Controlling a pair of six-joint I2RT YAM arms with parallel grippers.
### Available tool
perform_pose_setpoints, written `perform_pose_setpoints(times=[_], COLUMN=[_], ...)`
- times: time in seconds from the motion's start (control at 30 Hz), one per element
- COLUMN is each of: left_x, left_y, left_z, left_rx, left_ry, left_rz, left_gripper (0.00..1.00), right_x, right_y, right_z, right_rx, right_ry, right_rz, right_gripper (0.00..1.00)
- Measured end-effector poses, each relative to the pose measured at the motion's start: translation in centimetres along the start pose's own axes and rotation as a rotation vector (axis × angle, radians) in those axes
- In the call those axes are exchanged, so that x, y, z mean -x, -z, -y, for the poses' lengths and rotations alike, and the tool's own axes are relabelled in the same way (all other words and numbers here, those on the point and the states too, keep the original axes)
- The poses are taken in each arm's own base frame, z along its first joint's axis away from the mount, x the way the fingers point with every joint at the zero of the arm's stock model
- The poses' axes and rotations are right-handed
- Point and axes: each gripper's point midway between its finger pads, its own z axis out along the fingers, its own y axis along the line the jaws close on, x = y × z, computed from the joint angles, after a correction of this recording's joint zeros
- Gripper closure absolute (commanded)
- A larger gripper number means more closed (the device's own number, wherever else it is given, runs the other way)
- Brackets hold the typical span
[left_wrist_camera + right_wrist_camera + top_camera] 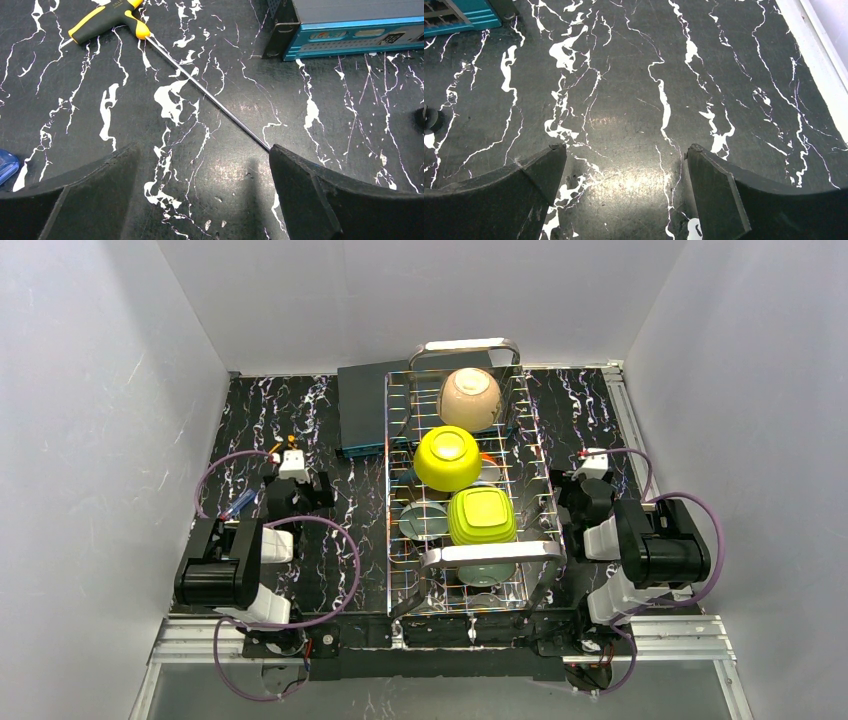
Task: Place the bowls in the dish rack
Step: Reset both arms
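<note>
bright limes against black and white

the table [350,490] is black, veined white like marble. the dish rack [490,553] is shiny steel. beige bowl [470,398], lime-yellow round bowl [447,457], lime squarish bowl [481,516], pale green bowl [487,572]. teal box [350,30]; tool handle [107,20] yellow and black; purple cables [357,560].

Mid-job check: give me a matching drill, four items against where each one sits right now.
Items:
1. beige round bowl
2. lime-yellow round bowl
3. lime squarish bowl
4. yellow-and-black T-handle tool

Places:
A. lying on the black marbled table, outside the rack
B. just behind the near loop handle of the steel wire dish rack
C. far end of the rack
D. middle of the rack

Pairs: 1-C, 2-D, 3-B, 4-A
</note>
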Motion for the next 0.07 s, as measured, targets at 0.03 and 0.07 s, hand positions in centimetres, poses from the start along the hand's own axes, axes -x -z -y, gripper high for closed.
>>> perform_pose_setpoints(times=[0.03,0.07], left_x=[-0.03,-0.06], left_y=[0.0,0.01], left_z=[0.0,0.0], left_rx=[0.0,-0.001], left_ry=[-0.001,-0.002], left_rz=[-0.001,-0.002], left_gripper=[0.02,0.02], right_x=[-0.09,-0.14], right_y=[0.01,0.02], right_z=[0.0,0.01], right_rx=[0.0,0.0], right_ry=[0.0,0.0], right_rz=[-0.003,-0.006], right_gripper=[0.01,0.01])
